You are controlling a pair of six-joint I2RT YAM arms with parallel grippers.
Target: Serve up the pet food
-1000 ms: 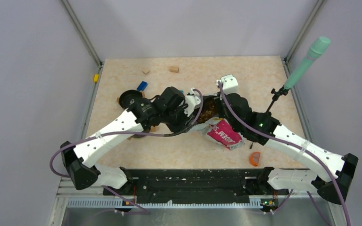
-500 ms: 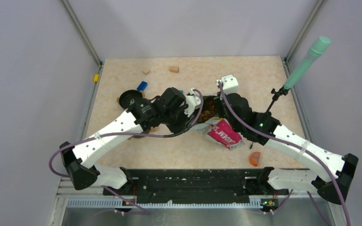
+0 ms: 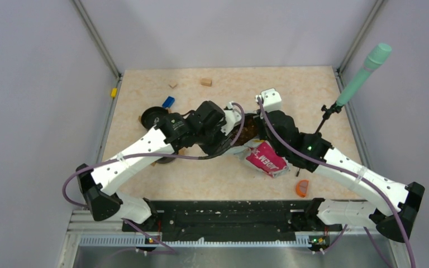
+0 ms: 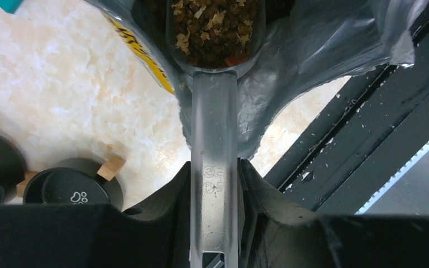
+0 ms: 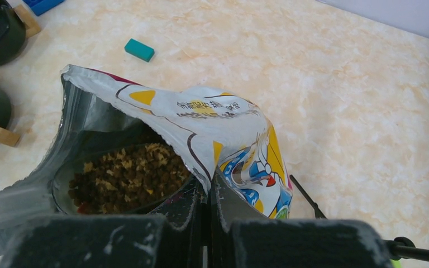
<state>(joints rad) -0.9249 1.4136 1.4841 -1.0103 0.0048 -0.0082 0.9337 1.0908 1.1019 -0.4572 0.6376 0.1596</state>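
beige marbled tabletop [image 3: 290, 89], bag [image 5: 223, 123] at centre. right gripper [image 5: 206, 192] pinches bag rim so mouth gapes for scooping. left gripper [image 4: 214, 170] clamped on clear scoop [image 4: 215, 111] handle; scoop head inside bag, heaped with pet food [image 4: 215, 28]. black bowl [image 4: 72, 190] sits left of bag, likely target.

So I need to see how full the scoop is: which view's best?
Left wrist: the scoop runs from the left gripper into the bag, its bowl full of kibble. Right wrist shows part of the handle and the bowl, partly behind the bag's lip. Top shows just a brown patch between the arms.
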